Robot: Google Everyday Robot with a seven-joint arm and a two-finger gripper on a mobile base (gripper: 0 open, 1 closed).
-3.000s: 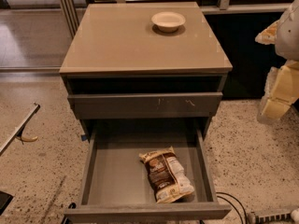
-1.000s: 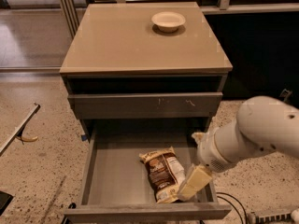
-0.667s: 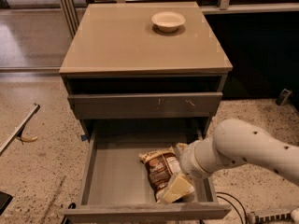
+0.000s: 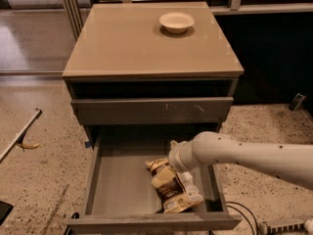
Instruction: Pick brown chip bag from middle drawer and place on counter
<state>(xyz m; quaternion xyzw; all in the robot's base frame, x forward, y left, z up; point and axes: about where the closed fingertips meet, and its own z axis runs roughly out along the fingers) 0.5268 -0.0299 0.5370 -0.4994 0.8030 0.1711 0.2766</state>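
One white bowl [image 4: 176, 22] stood on the counter [image 4: 127, 43], toward its back right corner, well apart from everything below it. Under the glossy beige slab, an upper drawer front [image 4: 151, 110] with small scratch marks sat nearly shut and overhung the rear of the middle drawer [image 4: 117, 180], which was pulled out wide toward the camera. My white arm [image 4: 244, 155] reached in from the right, crossing over the drawer's right wall and hiding part of the floor behind the bag.

My gripper [image 4: 164, 176] sat low inside the drawer, right of centre, against the upper end of the brown chip bag [image 4: 182, 196]. It was open, not clamped. The bag lay on the smooth grey drawer floor near the front right corner, its lower end showing just past the gripper, toward the drawer front.

Around the grey cabinet spread a speckled terrazzo floor [image 4: 44, 180]. A thin dark rod [image 4: 24, 131] lay on it to the left, and a dark cable [image 4: 244, 212] curled beside the drawer's front right corner.
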